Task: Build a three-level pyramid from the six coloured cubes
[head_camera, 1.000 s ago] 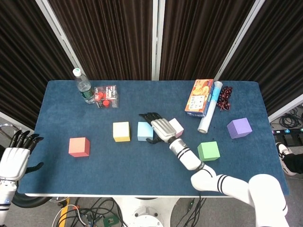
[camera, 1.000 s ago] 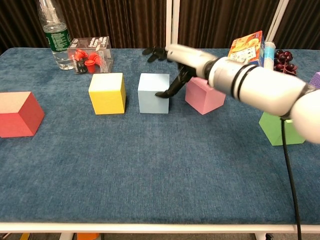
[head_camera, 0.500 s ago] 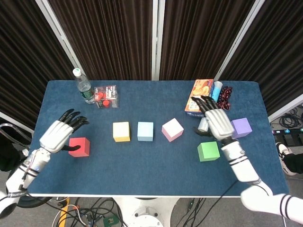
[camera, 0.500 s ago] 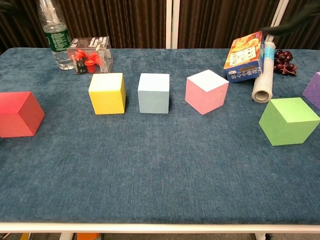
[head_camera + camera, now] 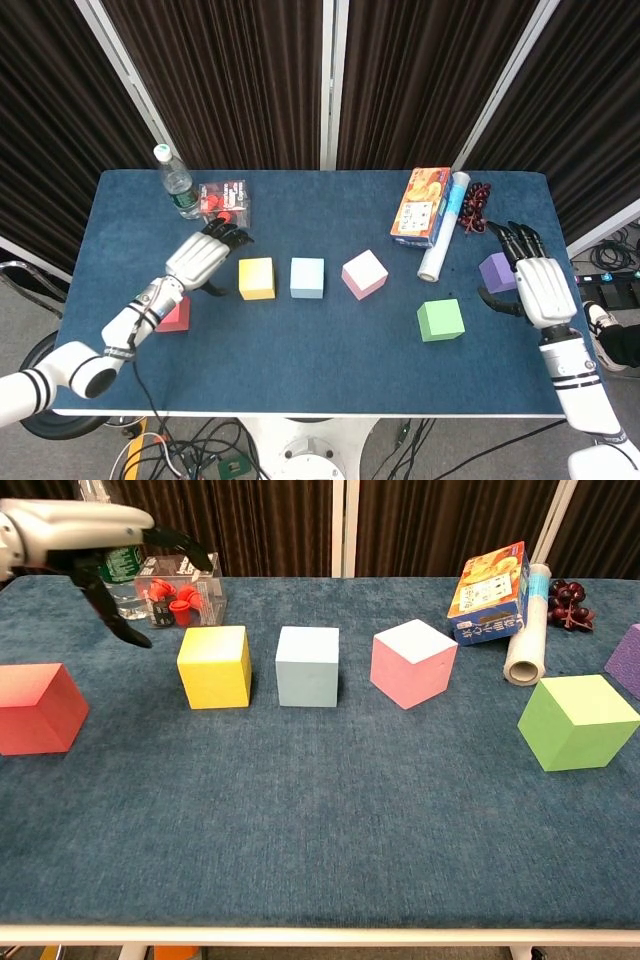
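White arms, black-banded wrists, silver-backed black-fingered robot hands [image 5: 200, 258].

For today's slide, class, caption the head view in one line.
Six cubes lie unstacked on the table; left hand open beside the yellow cube, right hand open over the purple cube.

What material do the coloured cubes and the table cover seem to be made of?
Cubes, e.g. the yellow cube: probably foam or painted wood, with matte, evenly coloured faces, no shine and soft edges. Table cover: likely a short-pile fabric such as felt or carpet, with a mottled blue, fuzzy texture.
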Tool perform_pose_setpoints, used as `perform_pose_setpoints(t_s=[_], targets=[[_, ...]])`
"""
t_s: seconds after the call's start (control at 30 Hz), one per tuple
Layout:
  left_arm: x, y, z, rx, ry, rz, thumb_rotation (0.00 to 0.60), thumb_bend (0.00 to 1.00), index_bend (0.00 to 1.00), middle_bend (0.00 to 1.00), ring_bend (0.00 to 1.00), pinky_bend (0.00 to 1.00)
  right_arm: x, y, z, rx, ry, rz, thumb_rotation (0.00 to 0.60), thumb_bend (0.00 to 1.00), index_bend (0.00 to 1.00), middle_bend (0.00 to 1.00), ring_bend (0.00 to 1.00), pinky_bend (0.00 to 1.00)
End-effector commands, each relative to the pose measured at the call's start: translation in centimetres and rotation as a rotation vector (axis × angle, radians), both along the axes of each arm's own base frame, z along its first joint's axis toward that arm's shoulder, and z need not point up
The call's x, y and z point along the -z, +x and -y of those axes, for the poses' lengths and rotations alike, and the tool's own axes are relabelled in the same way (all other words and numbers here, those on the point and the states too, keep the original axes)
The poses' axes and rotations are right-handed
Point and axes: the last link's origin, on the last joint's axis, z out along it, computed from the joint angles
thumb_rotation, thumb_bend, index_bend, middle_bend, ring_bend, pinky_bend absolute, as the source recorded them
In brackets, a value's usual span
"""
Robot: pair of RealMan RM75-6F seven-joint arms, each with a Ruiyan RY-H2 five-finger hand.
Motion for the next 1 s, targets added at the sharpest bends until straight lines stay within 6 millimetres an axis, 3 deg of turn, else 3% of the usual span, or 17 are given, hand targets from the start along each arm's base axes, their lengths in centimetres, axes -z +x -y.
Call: perform_pose_setpoints(t_s=[0.03,0.5,0.73,0.87,1.0], targets=[[1.4,0.7,0.0,-0.003,-0.027,-0.026,0.6,0.0,0.16,0.12,0.08,0.03,0.2,-0.1,0.0,-0.008,0.007,-0.001,0.6,0.2,0.0,0.12,0.0,0.0],[5.5,0.9,0.0,-0.096,-0.029,-0.017,0.6,0.0,0.16,0.16,0.08,0.04,0.7,-1.2,0.0,0.003,0.023,0.01,0.6,0.2,0.0,0.12,0.0,0.0],[6.5,1.6,-0.2,-0.103,-0.006,0.017,0.6,0.01,0.17,0.3,0.2,0.09,0.7,-1.7,-0.1,0.008,0.016,0.015,0.6,0.2,0.0,0.12,0.0,0.0],[7.0,1.8,-0.5,-0.095,0.007,0.017,0.6,0.11,0.19,0.43,0.27,0.09,0.7,-1.9,-0.2,0.011,0.016,0.016,0.6,0.2,0.0,0.12,0.0,0.0],[7.1,1.8,-0.8,-0.083,0.019,0.026,0.6,0.17,0.21,0.49,0.31,0.09,0.6,-2.1,-0.3,0.016,0.014,0.017,0.6,0.2,0.0,0.12,0.0,0.0]])
